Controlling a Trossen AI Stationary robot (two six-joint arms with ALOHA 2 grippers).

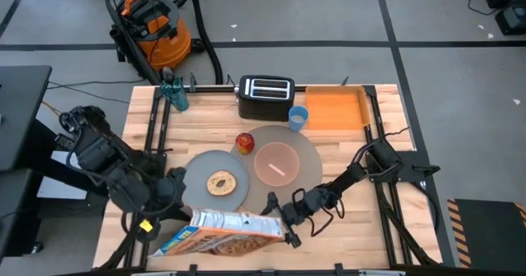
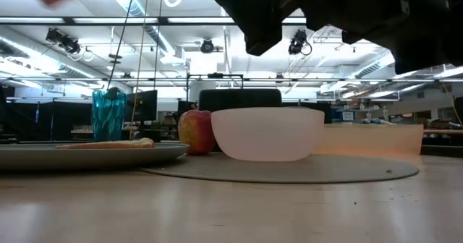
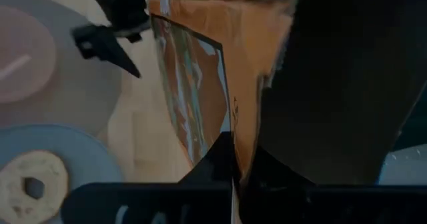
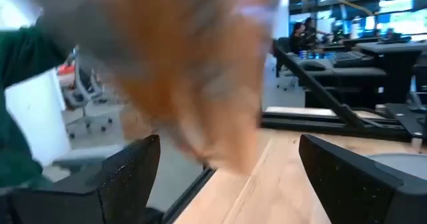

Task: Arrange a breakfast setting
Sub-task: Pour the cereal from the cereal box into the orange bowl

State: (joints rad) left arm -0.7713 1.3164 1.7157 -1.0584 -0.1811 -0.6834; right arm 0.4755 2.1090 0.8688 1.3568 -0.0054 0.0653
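Observation:
The grey mat [image 1: 308, 157] lies mid-table and bears the pink bowl [image 1: 275, 163], which has a pale streak inside it, and the red apple [image 1: 245, 142]. The grey-blue plate [image 1: 201, 167] overlaps the mat's left edge and holds the bagel [image 1: 220, 182]. The blue cup [image 1: 298, 117] stands by the mat's far edge. My left gripper [image 1: 177, 225] is shut on a cereal box [image 1: 226, 231] near the table's front edge. My right gripper [image 1: 289, 227] is open at the box's right end, with the blurred box [image 4: 200, 84] close in front of its fingers. I cannot tell if it touches the box. My left gripper pinches the cereal box at its left end [image 3: 233, 151] between its two fingers, coming aslant from the table's left. The fingers cover only a small part at the box's edge. The box lies lengthwise along the table's front edge and is lifted clear of the table.
The black toaster [image 1: 265, 97] and the orange tray [image 1: 337, 110] stand along the far edge. A teal bottle [image 1: 175, 95] stands at the far left. Bare wood lies to the right of the mat and in front of it.

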